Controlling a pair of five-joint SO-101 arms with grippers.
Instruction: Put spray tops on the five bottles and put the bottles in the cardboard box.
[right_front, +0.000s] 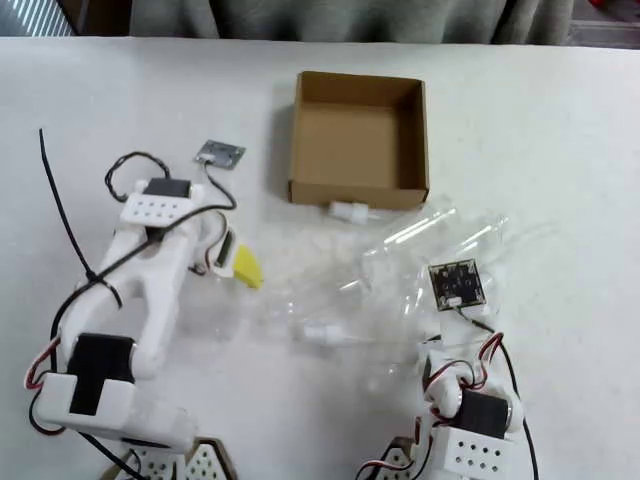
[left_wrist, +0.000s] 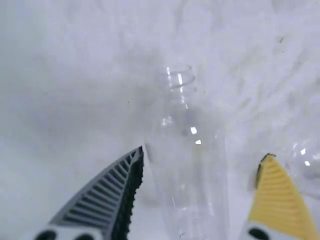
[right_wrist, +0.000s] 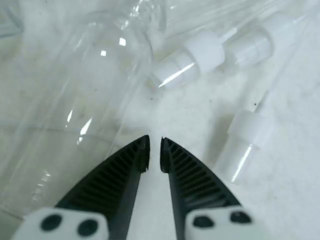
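The left claw (left_wrist: 205, 154) stands wide. A capless bottle (left_wrist: 190, 165) lies between its grey and yellow fingers (left_wrist: 112, 195), open neck pointing away; I cannot tell whether either finger touches it. The right claw (right_wrist: 154, 142) is narrowed to a thin slit and grips nothing. Near it lie a second bottle (right_wrist: 85, 100) and white spray tops (right_wrist: 187, 65). On the bench (right_front: 560, 150) the cardboard box (right_front: 355, 193) sits at 12 o'clock, a lone spray top (right_front: 350, 211) just beside its 6 o'clock wall. The left arm (right_front: 150, 290) is at 8 o'clock and the right arm (right_front: 470, 420) at 5.
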